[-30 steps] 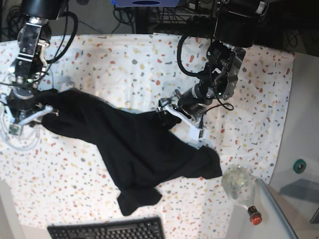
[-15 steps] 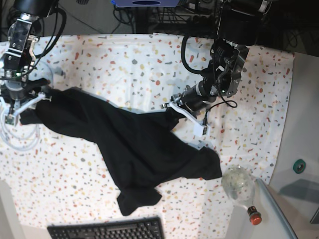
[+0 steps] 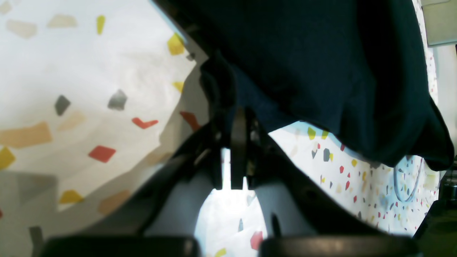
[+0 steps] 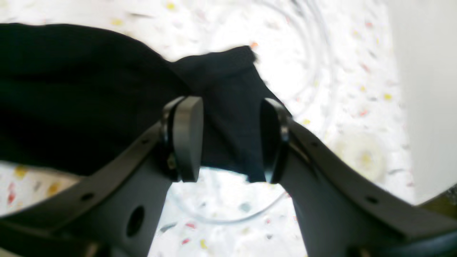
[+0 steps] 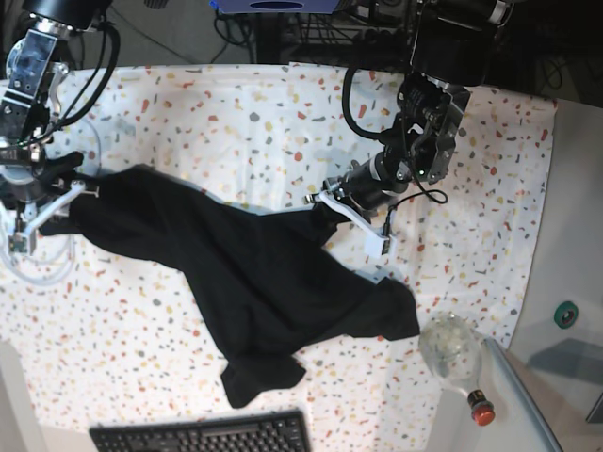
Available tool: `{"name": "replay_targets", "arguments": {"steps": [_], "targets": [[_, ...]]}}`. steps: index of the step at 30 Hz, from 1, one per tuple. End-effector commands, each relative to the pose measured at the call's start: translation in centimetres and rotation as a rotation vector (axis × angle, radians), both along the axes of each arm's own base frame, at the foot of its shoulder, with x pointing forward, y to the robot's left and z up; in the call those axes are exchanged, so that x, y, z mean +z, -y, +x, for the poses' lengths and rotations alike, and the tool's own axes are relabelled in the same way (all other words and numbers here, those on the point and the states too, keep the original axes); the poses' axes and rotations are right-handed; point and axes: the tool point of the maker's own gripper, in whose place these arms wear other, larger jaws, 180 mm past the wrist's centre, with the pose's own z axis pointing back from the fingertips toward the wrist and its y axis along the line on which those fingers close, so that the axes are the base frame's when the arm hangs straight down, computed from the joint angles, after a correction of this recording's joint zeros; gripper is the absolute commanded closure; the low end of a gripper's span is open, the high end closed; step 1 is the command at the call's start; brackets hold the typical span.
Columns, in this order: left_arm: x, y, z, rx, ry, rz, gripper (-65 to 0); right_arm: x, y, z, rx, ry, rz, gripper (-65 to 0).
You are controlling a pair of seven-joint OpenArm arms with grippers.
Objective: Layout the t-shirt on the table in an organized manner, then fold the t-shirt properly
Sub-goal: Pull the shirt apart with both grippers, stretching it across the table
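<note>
Base view: plain black soft-fabric t-shirt (image 5: 254, 282) sprawls diagonally across white terrazzo-flecked table (image 5: 236, 113), 2 arms at opposite ends. Left gripper (image 5: 332, 209) clenched on shirt's upper edge near table centre; wrist view shows fabric pinched between closed jaws. Right gripper (image 4: 228, 139) at shirt's far corner, jaws parted, cloth between pads (image 4: 187, 137), not pinched. Black keyboard (image 5: 203, 435) at near edge.

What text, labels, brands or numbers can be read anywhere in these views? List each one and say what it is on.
None can be read.
The t-shirt is plain black, with no print or label showing.
The table cloth carries only coloured flecks.
The keyboard key legends are too small to read.
The blue object at the top edge has a dark oval mark, too cut off to make out.
</note>
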Motion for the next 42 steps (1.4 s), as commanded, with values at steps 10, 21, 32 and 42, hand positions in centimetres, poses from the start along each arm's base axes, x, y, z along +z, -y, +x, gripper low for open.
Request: {"name": "replay_targets", "arguments": {"steps": [10,21,32,42], "targets": [[1.2,-0.1,1.3,0.015,0.043,-0.014,0.0,-2.1,0.5,1.0,-0.022,-0.036,0.038,-24.9],[1.1,-0.1,1.2,0.015,0.04,-0.012,0.0,-3.7,1.1,0.2,-0.026,-0.09,0.041,-24.2],[3.1,-1.9,1.9,0.005,0.108,0.024,0.0,0.2,1.1,0.3,-0.019,-0.031,-0.007,0.0],[9.2,-6.0,3.4,-0.005,0.222,0.166,0.0,1.1,0.4,0.2,-0.022,-0.04,-0.003,0.0]]}}
